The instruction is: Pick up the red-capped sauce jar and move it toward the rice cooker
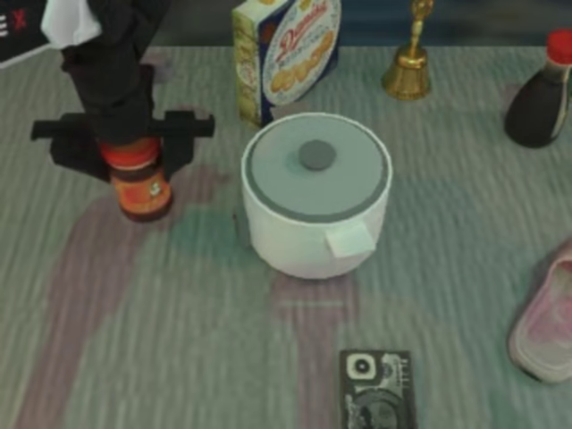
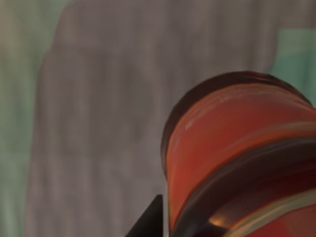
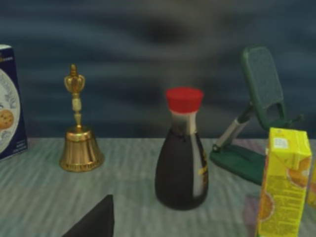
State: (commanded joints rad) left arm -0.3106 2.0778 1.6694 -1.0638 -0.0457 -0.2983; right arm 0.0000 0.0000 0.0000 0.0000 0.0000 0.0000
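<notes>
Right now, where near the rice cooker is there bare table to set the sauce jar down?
The left claw holds the red-capped sauce jar. Bare cloth lies between it and the rice cooker, and in front, left of the black card. Behind the cooker it is crowded: cookie box, brass bell.

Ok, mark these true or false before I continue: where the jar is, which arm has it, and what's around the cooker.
1. The left gripper is closed around the red-capped sauce jar. True.
2. The jar is touching the rice cooker. False: it is apart from it, to the cooker's left.
3. The cookie box stands behind the cooker. True.
4. The gold bell sits on the cooker's lid. False: it stands on the table, behind and to the right.
</notes>
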